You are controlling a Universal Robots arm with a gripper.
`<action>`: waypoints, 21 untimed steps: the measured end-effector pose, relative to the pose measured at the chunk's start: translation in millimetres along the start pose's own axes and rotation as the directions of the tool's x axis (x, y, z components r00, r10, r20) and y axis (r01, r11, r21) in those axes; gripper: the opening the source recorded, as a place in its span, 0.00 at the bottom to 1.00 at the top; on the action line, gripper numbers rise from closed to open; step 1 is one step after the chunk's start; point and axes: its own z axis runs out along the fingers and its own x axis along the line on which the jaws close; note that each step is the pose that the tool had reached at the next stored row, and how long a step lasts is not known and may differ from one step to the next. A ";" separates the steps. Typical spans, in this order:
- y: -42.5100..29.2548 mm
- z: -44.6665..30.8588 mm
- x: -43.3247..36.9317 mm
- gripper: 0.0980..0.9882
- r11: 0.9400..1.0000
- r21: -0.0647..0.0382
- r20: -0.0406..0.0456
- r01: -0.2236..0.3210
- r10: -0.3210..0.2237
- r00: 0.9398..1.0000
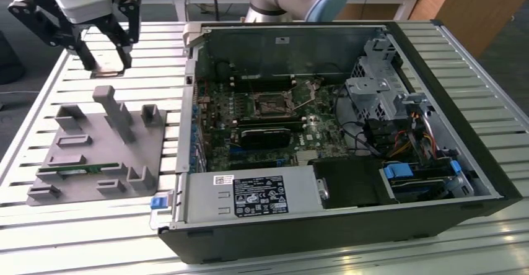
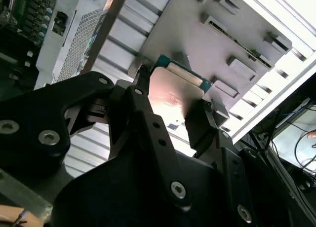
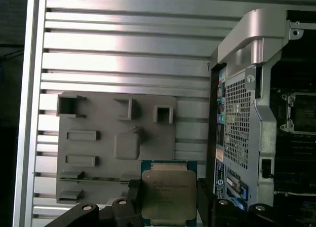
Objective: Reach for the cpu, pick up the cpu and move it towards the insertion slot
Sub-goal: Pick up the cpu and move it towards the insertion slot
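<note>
The cpu (image 3: 168,193) sits between the two black fingers (image 3: 132,197) of the gripper (image 3: 168,207), which are closed on its opposite edges, so the chip is grasped. In both wrist views its silver top shows with the pale green rim around it (image 2: 178,94). It is lifted off the table and hangs above the grey holder plate (image 3: 98,143), which lies on the slatted table (image 3: 123,49).

In the exterior view the gripper (image 1: 106,64) is high at that view's left, beyond the far end of the holder plate (image 1: 95,157); the chip itself is hard to make out there, perhaps the pale piece at the fingertips.

The insertion slot (image 1: 269,104) is inside the open computer case (image 1: 430,182), on the motherboard, a dark square with a metal frame. In the first wrist view it shows behind the case wall (image 3: 298,113). It is well apart from the gripper.

I judge that reaching and picking up are done. The carrying toward the slot is at an early point, because the chip is outside the case and over the table.
</note>
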 end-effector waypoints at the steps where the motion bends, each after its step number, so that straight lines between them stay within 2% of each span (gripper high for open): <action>1: 0.0 0.1 -3.3 0.49 1.000 0.000 0.000 0.000 0.000 1.000; 3: 0.2 -0.2 -5.7 0.49 1.000 0.000 0.001 0.000 0.000 1.000; 5: 1.2 -3.7 -5.9 0.49 1.000 0.000 0.001 0.000 0.000 1.000; 9: 5.8 -5.5 -10.6 0.49 1.000 0.000 0.004 0.000 0.000 1.000; 11: 7.0 -5.1 -17.6 0.49 1.000 0.000 0.004 0.000 0.000 1.000; 12: 8.1 -4.3 -25.3 0.49 1.000 0.000 0.004 0.000 0.000 1.000; 21: 11.8 -0.9 -62.5 0.49 1.000 0.000 0.004 0.000 0.000 1.000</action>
